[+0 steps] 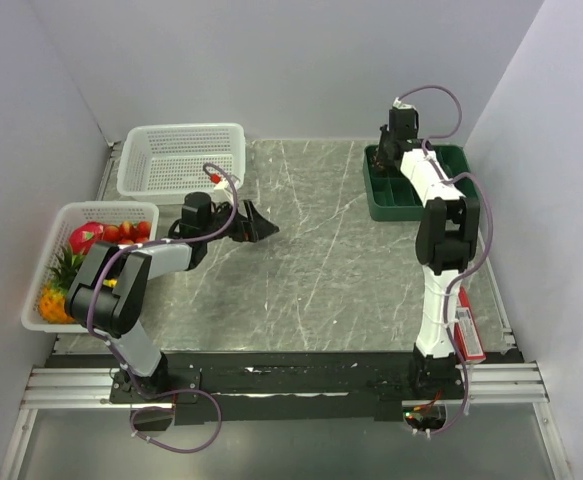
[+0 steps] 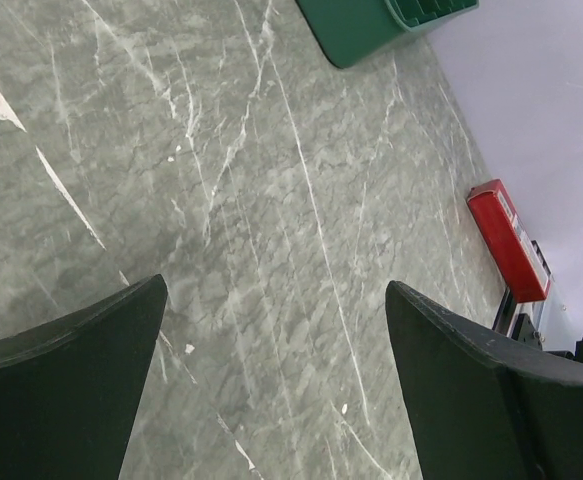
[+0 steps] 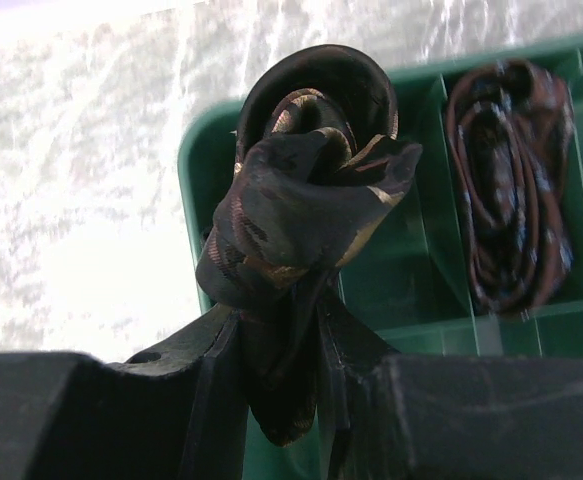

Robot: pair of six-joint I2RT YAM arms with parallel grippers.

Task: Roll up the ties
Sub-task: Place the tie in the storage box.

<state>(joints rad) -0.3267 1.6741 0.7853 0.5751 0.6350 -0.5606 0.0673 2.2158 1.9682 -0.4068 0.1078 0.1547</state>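
My right gripper (image 3: 276, 320) is shut on a rolled tie (image 3: 306, 190) of dark fabric with tan flecks and holds it above the left compartment of the green tray (image 3: 193, 165). A second rolled tie (image 3: 511, 200) lies in the neighbouring compartment. From above, the right gripper (image 1: 386, 150) hangs over the tray (image 1: 411, 205) at the far right. My left gripper (image 1: 256, 225) stands open low over the marble table, nothing between its fingers (image 2: 491, 390); only bare tabletop shows between them in the left wrist view.
An empty white basket (image 1: 181, 160) stands at the back left. A second white basket (image 1: 46, 300) with fruit sits at the left edge. A red flat object (image 1: 468, 325) lies beside the right arm's base. Grey walls close in both sides.
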